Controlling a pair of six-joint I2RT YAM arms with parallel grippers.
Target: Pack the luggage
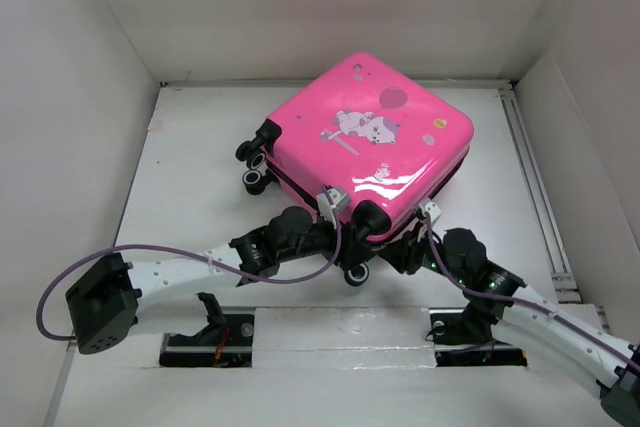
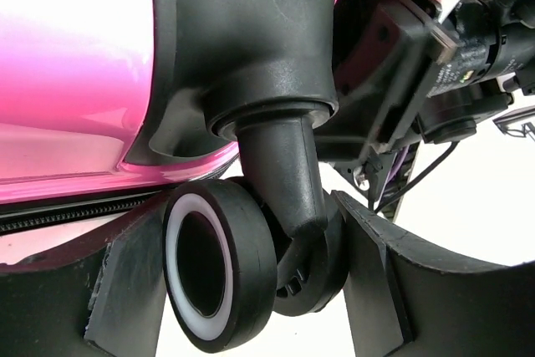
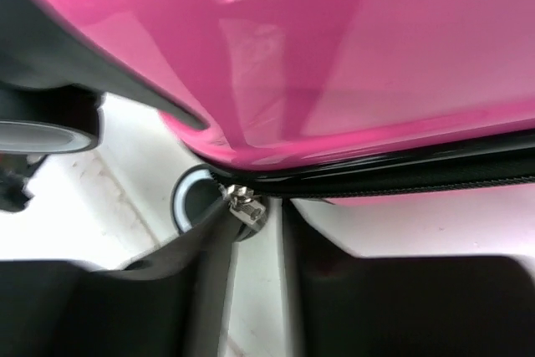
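Luggage [image 1: 370, 137], arms [image 1: 180, 272] low, left gripper [image 2: 247, 232] spread round wheel [image 2: 221, 273], right gripper [image 3: 259, 225] ajar at zipper [image 3: 245, 204]

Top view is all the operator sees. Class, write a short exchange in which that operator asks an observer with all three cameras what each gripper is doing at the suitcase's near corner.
Operator: What is the left gripper at?
Observer: The left gripper straddles a black wheel of the suitcase, one finger on each side. I can't tell whether it is pinching it.
Operator: And the right gripper?
Observer: The right gripper is at the suitcase's seam, with a small metal zip pull at the tip of one finger.
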